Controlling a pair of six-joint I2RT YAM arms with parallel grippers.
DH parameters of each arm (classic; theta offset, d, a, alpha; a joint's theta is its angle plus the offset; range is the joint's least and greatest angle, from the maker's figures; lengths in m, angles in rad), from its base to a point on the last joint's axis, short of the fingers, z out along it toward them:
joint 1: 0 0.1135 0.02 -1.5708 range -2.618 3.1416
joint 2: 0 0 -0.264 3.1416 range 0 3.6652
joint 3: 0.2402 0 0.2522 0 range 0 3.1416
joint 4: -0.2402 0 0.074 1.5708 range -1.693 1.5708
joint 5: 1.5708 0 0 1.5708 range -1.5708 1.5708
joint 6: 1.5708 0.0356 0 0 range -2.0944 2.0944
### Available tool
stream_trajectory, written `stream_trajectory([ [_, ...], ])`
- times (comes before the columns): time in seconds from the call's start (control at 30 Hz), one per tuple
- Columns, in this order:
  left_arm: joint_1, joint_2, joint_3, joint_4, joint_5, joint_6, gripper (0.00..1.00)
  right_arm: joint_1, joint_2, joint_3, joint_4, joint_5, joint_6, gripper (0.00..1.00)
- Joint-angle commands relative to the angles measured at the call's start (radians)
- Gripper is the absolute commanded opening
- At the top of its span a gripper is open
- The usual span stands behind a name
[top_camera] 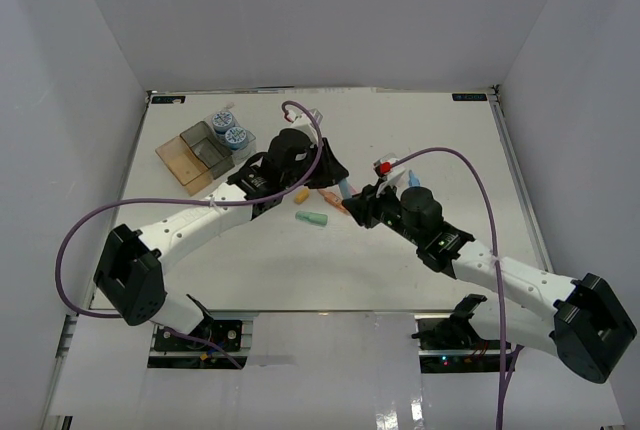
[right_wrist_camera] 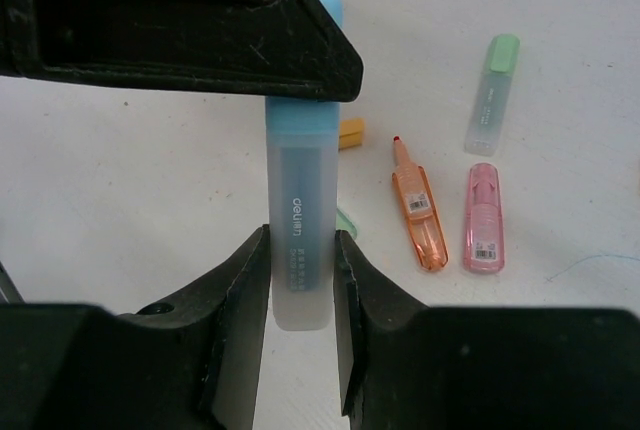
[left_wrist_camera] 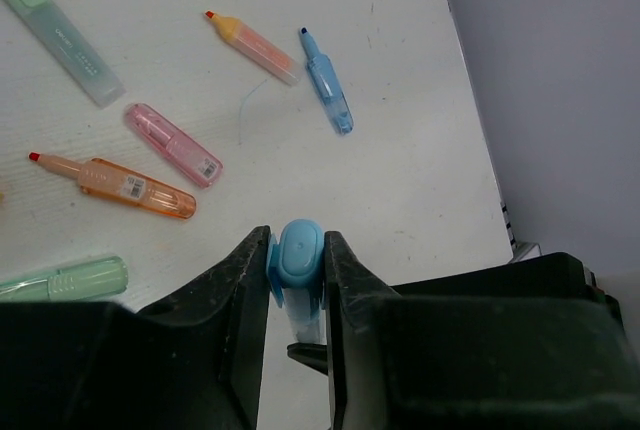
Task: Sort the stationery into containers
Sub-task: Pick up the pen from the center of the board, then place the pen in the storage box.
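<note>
Right gripper (right_wrist_camera: 300,285) narrowly parted, clamped on translucent body of blue marker (right_wrist_camera: 300,180), mid-table between arms. Left gripper (left_wrist_camera: 298,275) pinches same marker's blue cap (left_wrist_camera: 299,253). Orange marker (right_wrist_camera: 420,212), pink marker (right_wrist_camera: 484,215) and green marker (right_wrist_camera: 492,95) lie loose on table (right_wrist_camera: 120,200). Containers (top_camera: 195,155) far left, two rolls (top_camera: 230,130) inside.

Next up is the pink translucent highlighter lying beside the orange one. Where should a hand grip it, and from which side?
Grip the pink translucent highlighter across the middle of its barrel, coming straight down from above. It lies flat on the white table, so only its long sides are free. The orange translucent highlighter lies close alongside, so one finger will likely need to slip into that narrow gap.
</note>
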Motion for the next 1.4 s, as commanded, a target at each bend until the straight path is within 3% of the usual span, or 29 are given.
stream_trajectory([
  [0.0,-0.006,-0.022,0.023,-0.006,-0.055,0.008,0.15,0.009,0.008,0.042,0.075,0.003,-0.023,0.31],
  [0.1,-0.003,-0.03,0.027,-0.032,-0.111,0.028,0.11,0.009,0.008,0.037,0.066,0.018,-0.025,0.49],
  [0.13,0.002,-0.038,0.023,-0.036,-0.128,0.034,0.1,0.007,0.006,0.039,0.058,0.024,-0.025,0.62],
  [0.2,0.043,-0.05,0.014,-0.061,-0.151,0.048,0.1,0.007,0.003,0.036,0.03,0.035,-0.029,0.78],
  [0.23,0.106,-0.064,0.003,-0.073,-0.144,0.049,0.1,0.009,0.0,0.033,0.02,0.052,-0.034,0.93],
  [0.27,0.147,-0.073,-0.006,-0.082,-0.133,0.049,0.1,0.009,-0.005,0.031,0.004,0.061,-0.043,0.99],
  [0.3,0.192,-0.085,-0.018,-0.093,-0.116,0.054,0.1,0.007,-0.015,0.029,-0.029,0.075,-0.049,0.9],
  [0.33,0.285,-0.108,-0.031,-0.099,-0.095,0.063,0.11,0.007,-0.02,0.029,-0.045,0.089,-0.055,0.9],
  [0.43,0.425,-0.121,-0.029,-0.148,-0.09,0.121,0.13,0.007,-0.052,0.019,-0.091,0.129,-0.084,0.9],
  [0.67,0.826,0.0,0.081,-0.19,0.045,0.192,0.15,0.006,-0.109,-0.026,-0.126,0.178,-0.11,0.9],
  [0.83,0.933,0.203,0.254,-0.227,0.072,0.212,0.17,0.006,-0.12,-0.032,-0.16,0.196,-0.138,0.9],
  [1.13,0.965,0.506,0.494,-0.292,0.112,0.24,0.23,0.004,-0.104,-0.03,-0.175,0.212,-0.152,0.9],
  [1.37,0.965,0.58,0.554,-0.309,0.164,0.227,0.4,0.004,-0.089,-0.012,-0.192,0.25,-0.156,0.9],
])
